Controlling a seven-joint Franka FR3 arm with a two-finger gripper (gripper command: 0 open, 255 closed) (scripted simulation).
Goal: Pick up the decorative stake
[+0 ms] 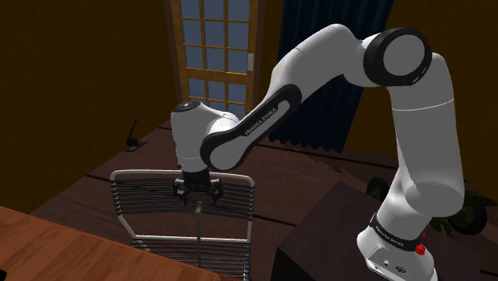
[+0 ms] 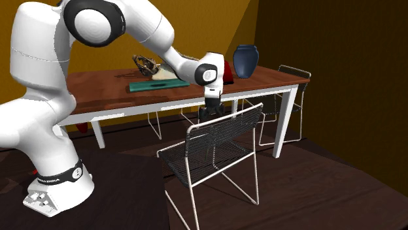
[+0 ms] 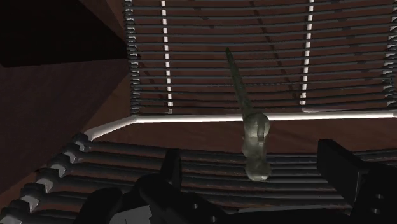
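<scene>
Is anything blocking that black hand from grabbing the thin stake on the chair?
Nothing visible does. The hand hangs right above the decorative stake, whose top lies between the open fingers, untouched by them. The chair backrest runs close beside the hand, but not between it and the stake.

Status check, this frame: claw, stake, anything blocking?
Claw open, poised over stake's top, no contact. Stake upright on wire chair seat. Backrest close beside it.
</scene>
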